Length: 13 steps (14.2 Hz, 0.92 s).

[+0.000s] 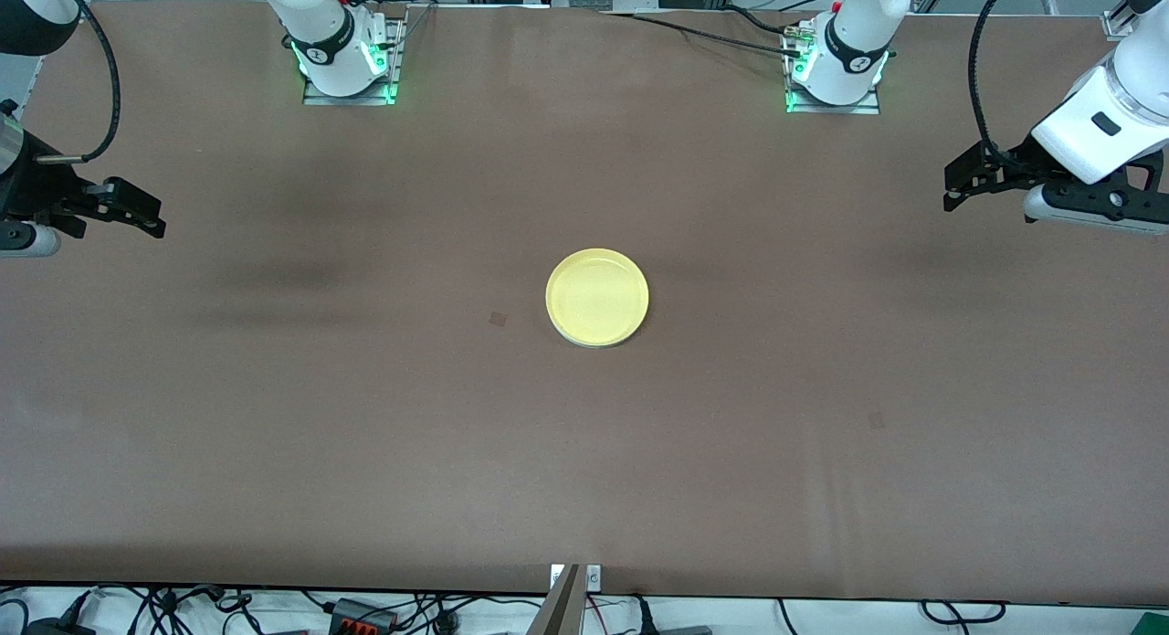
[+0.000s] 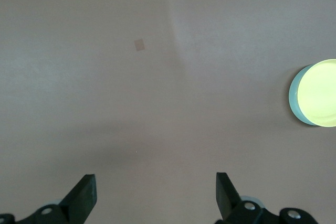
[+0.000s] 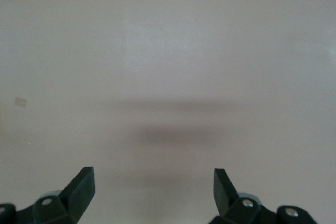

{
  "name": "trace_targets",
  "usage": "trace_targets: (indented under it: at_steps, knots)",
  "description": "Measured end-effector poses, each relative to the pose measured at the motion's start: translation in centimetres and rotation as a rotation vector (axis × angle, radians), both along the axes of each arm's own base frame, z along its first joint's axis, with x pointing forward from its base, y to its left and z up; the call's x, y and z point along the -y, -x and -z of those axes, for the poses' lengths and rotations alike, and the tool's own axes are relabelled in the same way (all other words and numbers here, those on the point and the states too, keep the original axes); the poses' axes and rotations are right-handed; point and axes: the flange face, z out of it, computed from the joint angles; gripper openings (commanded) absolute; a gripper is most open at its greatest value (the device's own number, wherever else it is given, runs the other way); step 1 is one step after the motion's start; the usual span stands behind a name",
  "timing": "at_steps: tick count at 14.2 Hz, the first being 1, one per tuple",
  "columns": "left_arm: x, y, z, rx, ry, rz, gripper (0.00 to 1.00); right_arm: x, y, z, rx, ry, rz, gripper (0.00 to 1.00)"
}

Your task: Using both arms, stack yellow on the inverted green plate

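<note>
The yellow plate [image 1: 597,297] lies right side up in the middle of the table. It rests on the green plate [image 2: 292,96], of which only a thin pale rim shows under it in the left wrist view; the yellow plate [image 2: 318,93] shows there too. My left gripper [image 1: 953,195] is open and empty, up over the left arm's end of the table, well away from the plates. My right gripper [image 1: 155,222] is open and empty over the right arm's end. Open fingers frame bare table in the left wrist view [image 2: 155,184] and the right wrist view [image 3: 153,182].
The brown table [image 1: 365,416] holds nothing but the stacked plates. A small dark patch [image 1: 498,319] marks the surface beside the plates. The arm bases [image 1: 342,55] stand along the table's edge farthest from the front camera. Cables hang along the nearest edge.
</note>
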Motion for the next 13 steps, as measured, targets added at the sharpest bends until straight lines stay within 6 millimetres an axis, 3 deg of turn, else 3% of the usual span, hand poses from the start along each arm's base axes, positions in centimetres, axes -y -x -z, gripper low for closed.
trace_targets:
  at_steps: [13]
  knots:
    - [-0.01,0.16,0.13,-0.015,-0.001,0.0,1.0,0.37,-0.34,0.54,-0.002,0.005,0.003,1.0]
